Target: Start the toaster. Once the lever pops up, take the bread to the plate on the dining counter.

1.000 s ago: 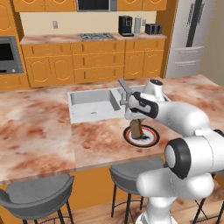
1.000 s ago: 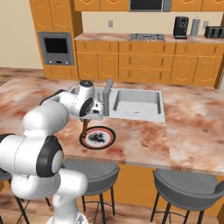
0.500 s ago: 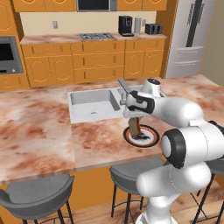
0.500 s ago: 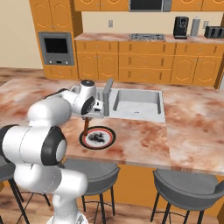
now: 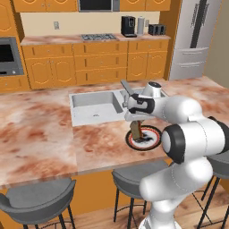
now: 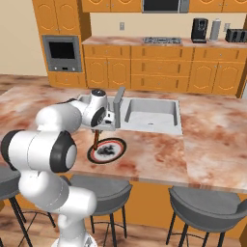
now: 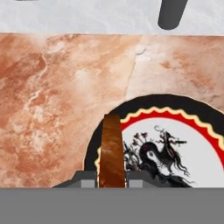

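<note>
A home kitchen — orange cabinets (image 5: 100,67), fridge (image 5: 192,38), sink (image 6: 150,114), island stools (image 6: 205,207).

The gripper (image 7: 112,184) has its fingertips mostly lost behind the bread (image 7: 111,151), so only two grey stubs flank the slice at the bottom of the hand view; the bread shows there only as a brown crust edge, its face turned away; the plate (image 7: 183,144) runs off the right side of that view, and its near rim is covered by the slice; in the left base view the arm's white wrist hides the fingers, and the bread (image 5: 135,130) is a small tan-brown slice, broad face showing, whose contact with the plate (image 5: 150,142) cannot be told; the toaster (image 5: 155,29) on the far worktop is too small for its lever to be read.
</note>
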You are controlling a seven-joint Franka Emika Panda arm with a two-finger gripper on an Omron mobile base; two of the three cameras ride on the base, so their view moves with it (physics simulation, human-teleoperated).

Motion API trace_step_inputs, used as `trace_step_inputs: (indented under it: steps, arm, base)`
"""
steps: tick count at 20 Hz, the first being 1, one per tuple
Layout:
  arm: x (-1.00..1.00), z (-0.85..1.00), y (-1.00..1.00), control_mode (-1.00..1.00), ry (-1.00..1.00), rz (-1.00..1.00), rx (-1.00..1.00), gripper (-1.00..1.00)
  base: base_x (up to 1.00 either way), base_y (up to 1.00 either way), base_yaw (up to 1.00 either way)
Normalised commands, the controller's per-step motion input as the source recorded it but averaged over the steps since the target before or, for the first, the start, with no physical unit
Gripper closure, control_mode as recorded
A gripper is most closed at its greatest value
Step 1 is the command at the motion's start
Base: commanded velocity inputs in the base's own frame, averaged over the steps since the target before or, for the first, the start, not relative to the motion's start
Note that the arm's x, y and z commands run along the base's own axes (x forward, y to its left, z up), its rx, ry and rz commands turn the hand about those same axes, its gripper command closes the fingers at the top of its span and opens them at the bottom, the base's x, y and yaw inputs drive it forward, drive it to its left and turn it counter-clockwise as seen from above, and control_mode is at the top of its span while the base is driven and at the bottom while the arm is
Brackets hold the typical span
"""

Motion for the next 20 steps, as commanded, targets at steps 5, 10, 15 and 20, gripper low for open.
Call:
trace_step_inputs:
  steps: [5, 10, 15, 20]
  arm:
    - [0.0, -0.15, 0.0, -1.0, 0.0, 0.0, 0.0, 1.0]
    - [0.0, -0.01, 0.0, -1.0, 0.0, 0.0, 0.0, 1.0]
    - [-0.05, 0.0, 0.0, -1.0, 0.0, 0.0, 0.0, 1.0]
    - [-0.12, 0.0, 0.0, -1.0, 0.0, -0.01, 0.0, 1.0]
  base:
    - [0.0, 0.0, 0.0]
    - [0.0, 0.0, 0.0]
    - [0.0, 0.0, 0.0]
    - [0.0, 0.0, 0.0]
